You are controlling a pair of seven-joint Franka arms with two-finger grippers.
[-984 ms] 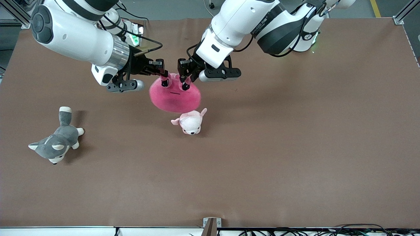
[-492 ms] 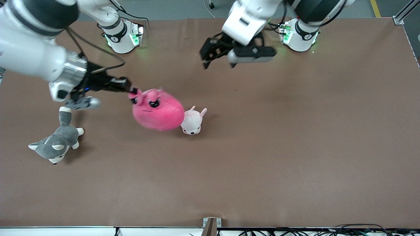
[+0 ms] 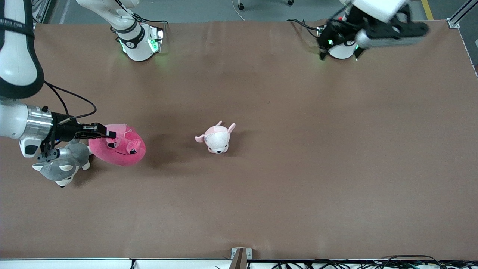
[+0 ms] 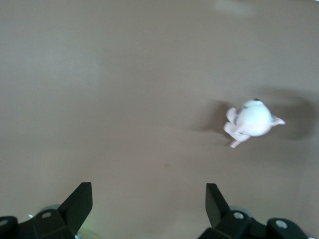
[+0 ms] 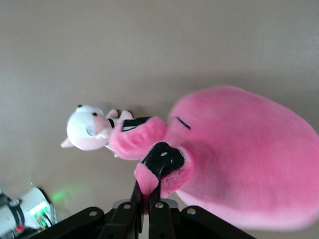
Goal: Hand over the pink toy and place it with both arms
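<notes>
The pink toy (image 3: 118, 146), a round hot-pink plush with dark eyes, hangs from the right gripper (image 3: 109, 133) toward the right arm's end of the table (image 3: 298, 168). The fingers are clamped together on a small flap at the top of the plush (one of its ears, going by the right wrist view), and its body sags below the pinch. In the right wrist view the right gripper (image 5: 147, 196) meets at that flap, with the pink toy (image 5: 239, 154) filling much of the picture. The plush hangs clear of the table.

Just beside the pink toy, under the right arm's wrist, lies a grey-and-white husky plush (image 3: 61, 167). A smaller pale pink-and-white puppy plush (image 3: 216, 137) sits near the middle of the table, well apart from the pink toy.

The left gripper (image 3: 338, 37) is up over the table edge by the left arm's base, its fingers spread apart with nothing between them. The left wrist view shows the two fingertips (image 4: 79, 201) wide of each other, with the puppy plush (image 4: 251, 119) on the table below.
</notes>
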